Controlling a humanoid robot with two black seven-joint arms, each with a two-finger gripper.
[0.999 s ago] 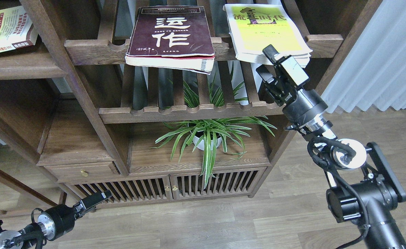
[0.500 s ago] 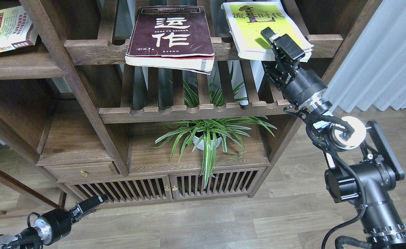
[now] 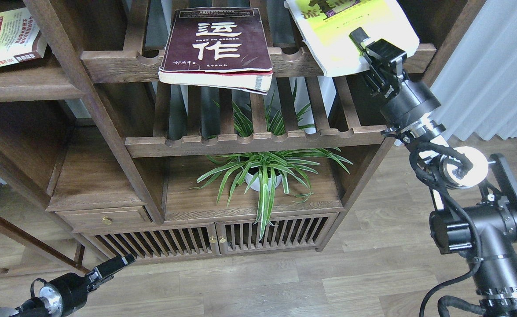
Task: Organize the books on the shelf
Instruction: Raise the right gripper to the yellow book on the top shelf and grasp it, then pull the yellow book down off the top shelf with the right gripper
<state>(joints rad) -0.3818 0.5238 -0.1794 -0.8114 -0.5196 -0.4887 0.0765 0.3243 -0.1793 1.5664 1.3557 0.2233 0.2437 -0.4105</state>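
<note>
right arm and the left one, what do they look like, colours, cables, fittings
Right arm: matte black round housings, silver ring behind the wrist, a white disc-shaped joint cap, loose black cables looped outside. Right gripper: black, boxy. Left arm: black, silver-faced joint; slim black left gripper.

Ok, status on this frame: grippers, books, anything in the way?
Right gripper shut on lime-yellow book, front corner. Left gripper low by the floor, holding nothing. Maroon book flat on slatted rack. Nothing blocking.

Three books are lying about: a maroon book (image 3: 216, 42), a lime-yellow book (image 3: 350, 31), a "300" book (image 3: 5, 37). One spider plant (image 3: 265, 174) is growing, and two grippers are showing
</note>
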